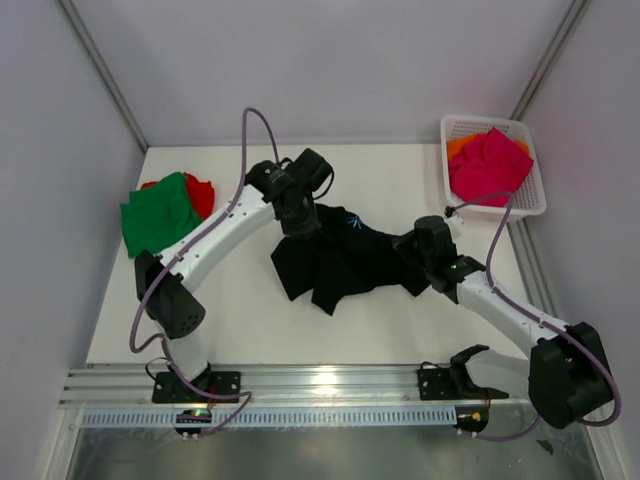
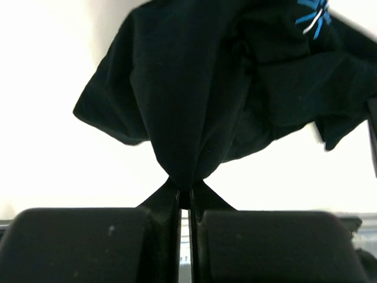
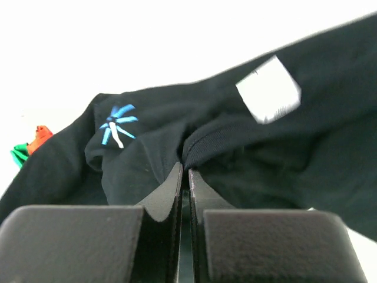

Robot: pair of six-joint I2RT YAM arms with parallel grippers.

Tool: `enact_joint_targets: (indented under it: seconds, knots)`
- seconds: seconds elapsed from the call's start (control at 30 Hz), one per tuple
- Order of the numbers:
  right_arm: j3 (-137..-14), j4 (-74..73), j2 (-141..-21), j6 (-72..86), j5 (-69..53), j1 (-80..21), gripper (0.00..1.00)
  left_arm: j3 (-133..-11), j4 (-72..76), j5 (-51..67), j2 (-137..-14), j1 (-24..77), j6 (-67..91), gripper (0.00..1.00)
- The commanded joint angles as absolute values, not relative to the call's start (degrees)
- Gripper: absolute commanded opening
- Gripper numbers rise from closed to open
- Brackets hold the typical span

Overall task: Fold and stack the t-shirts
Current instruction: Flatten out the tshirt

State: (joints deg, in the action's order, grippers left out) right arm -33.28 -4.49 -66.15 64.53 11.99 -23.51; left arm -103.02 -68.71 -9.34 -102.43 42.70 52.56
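Far left of the desk [image 1: 240,320] there's a green t-shirt [image 1: 157,215] lying folded, with a red t-shirt [image 1: 203,196] peeking out from under its back-right corner, touching it. Next over, the left hand [image 2: 185,187] has its fingers pressed together on a bunch of the black t-shirt [image 1: 340,262], pinching the cloth right at the tips. The black one sits crumpled in the middle of the desk, strung between both arms, with a little blue print [image 1: 353,222] showing near its back edge. On its right side the right hand [image 3: 185,171] is pinching it too, jaws nearly touching around a thick fold; a white label [image 3: 268,88] shows just past that. Far right, back corner, a white basket [image 1: 535,200] holds a pink t-shirt [image 1: 488,165] heaped over an orange t-shirt [image 1: 460,146].
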Motion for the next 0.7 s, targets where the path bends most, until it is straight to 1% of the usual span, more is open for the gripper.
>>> enact_joint_targets:
  seconds: [0.0, 0.2, 0.47, 0.53, 0.67]
  knots:
    - [-40.58, -7.37, -63.90, 54.95, 17.74, -23.47, 0.03, -111.17, -80.30, -20.99, -103.27, 41.49, 49.22, 0.00]
    - [-50.09, -11.59, -62.58, 46.51, 20.21, -21.45, 0.03, -120.22, -86.22, -26.36, -102.57, 35.43, 45.62, 0.00]
    - [-60.54, -13.53, -63.19, 41.40, 18.90, -16.17, 0.03, -130.77, -92.72, -32.43, -103.01, 27.70, 38.42, 0.00]
    - [-62.83, -13.89, -64.15, 39.39, 19.16, -15.21, 0.03, -131.40, -93.69, -34.10, -103.19, 26.64, 36.39, 0.00]
    - [-70.46, -15.38, -66.35, 36.66, 19.86, -13.10, 0.03, -129.55, -94.30, -38.13, -101.16, 24.52, 38.05, 0.00]
